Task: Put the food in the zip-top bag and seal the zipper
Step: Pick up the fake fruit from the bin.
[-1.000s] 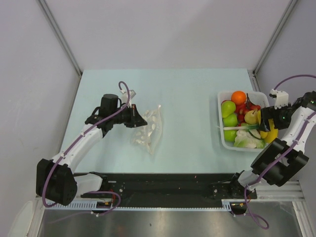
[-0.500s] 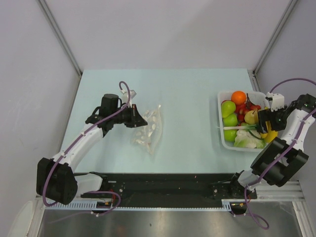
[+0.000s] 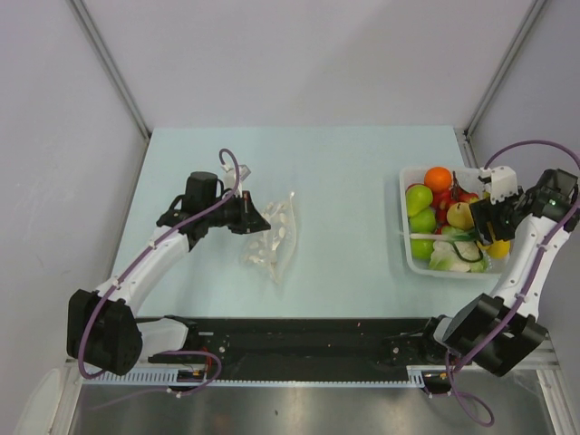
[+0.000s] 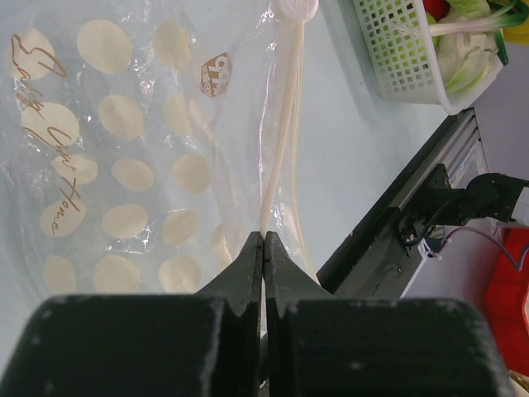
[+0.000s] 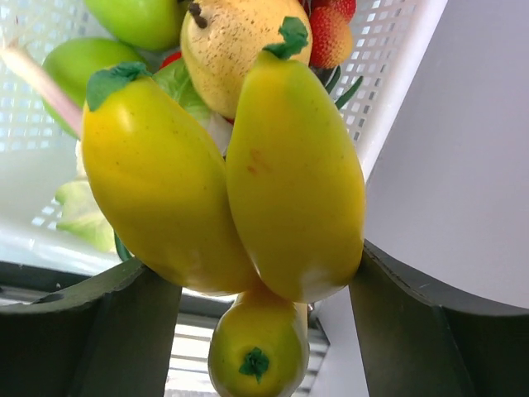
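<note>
On the pale tabletop [image 3: 344, 181], the left end effector [image 4: 263, 248] was pinched shut on the zipper [image 4: 281, 124] of the zip-top bag [image 4: 124, 165], which lay long from one to seven o'clock. Far at three o'clock, the right end effector [image 5: 260, 265] clasped the bananas [image 5: 289, 165] at the basket [image 3: 410, 263].

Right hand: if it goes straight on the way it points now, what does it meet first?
The yellow bananas: they sit between the fingers of the right hand, seemingly touching both. Behind them lie a yellow pear and the white basket; how far behind is unclear.
</note>
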`<state>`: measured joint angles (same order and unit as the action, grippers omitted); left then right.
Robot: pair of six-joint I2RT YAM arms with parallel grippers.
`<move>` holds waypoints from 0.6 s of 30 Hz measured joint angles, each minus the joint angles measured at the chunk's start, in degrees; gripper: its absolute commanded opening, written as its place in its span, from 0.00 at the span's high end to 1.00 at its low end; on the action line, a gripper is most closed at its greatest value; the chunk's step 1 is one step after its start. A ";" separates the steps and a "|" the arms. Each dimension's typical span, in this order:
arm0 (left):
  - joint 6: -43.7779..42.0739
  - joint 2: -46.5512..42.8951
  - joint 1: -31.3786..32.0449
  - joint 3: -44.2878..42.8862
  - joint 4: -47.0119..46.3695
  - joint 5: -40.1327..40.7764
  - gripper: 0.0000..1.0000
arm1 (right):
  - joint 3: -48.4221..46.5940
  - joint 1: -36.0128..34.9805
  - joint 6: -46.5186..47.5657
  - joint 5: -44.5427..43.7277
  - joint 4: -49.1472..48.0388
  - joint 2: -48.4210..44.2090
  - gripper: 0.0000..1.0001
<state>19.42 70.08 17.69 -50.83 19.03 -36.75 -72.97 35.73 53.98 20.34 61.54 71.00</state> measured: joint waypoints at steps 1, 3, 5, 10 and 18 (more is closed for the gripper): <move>-0.04 0.00 0.00 -0.07 0.15 0.00 1.00 | 0.00 -0.55 0.13 -0.87 0.55 -0.72 0.50; -0.20 -0.02 0.00 -0.20 0.42 0.00 1.00 | 0.00 -1.27 0.61 -2.43 1.70 -1.64 0.51; -0.37 0.00 0.00 -0.20 0.50 0.00 0.99 | -0.13 -1.68 1.16 -4.00 3.54 -1.90 0.53; -0.44 0.00 0.00 -0.20 0.90 -0.04 1.00 | -0.68 -1.92 1.57 -7.45 9.68 -2.12 0.57; -0.46 0.04 0.00 -0.20 1.31 -0.15 1.00 | -4.39 -2.45 -1.79 -10.58 14.29 -4.66 0.57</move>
<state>18.96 70.13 17.69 -51.03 20.34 -36.91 -77.36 33.28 52.18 9.76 75.83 66.35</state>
